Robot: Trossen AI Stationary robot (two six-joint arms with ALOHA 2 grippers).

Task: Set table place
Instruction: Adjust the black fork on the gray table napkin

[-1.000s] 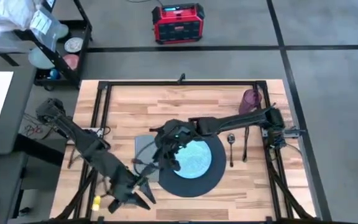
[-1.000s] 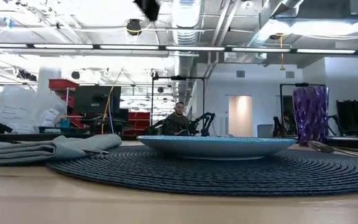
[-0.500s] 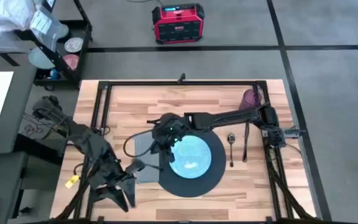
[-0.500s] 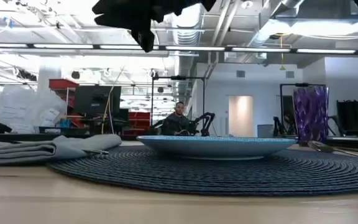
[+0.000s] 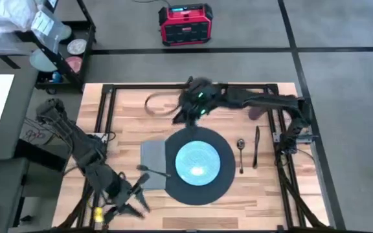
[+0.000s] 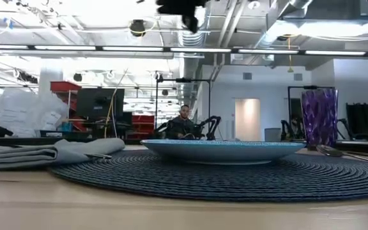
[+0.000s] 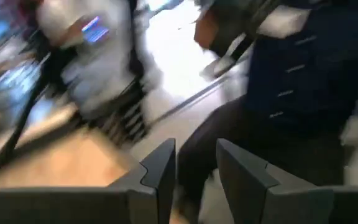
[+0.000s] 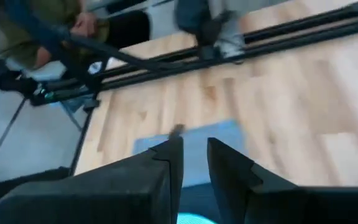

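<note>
Fork (image 5: 153,170) lies across the napkin's (image 5: 153,157) middle, long axis crosswise to the table's (image 5: 135,110) side edges, left of plate (image 5: 199,161) and mat (image 5: 181,188). Right gripper (image 5: 185,114) hangs empty toward the far edge, fingers slightly parted; left gripper (image 5: 135,202), likewise parted, sits by the near left corner.

I see the table (image 5: 128,110) as pale wood planks with a smooth, faintly satin finish, framed in matt black metal tube. The mat (image 6: 235,176) looks woven, ribbed in coils, matt. The plate (image 6: 222,150) is speckled and slightly glossy. The napkin (image 6: 37,153) is soft folded cloth. The cup (image 6: 319,118) is shiny, see-through faceted plastic or glass. The spoon (image 5: 241,154) and knife (image 5: 256,145) gleam like metal.
</note>
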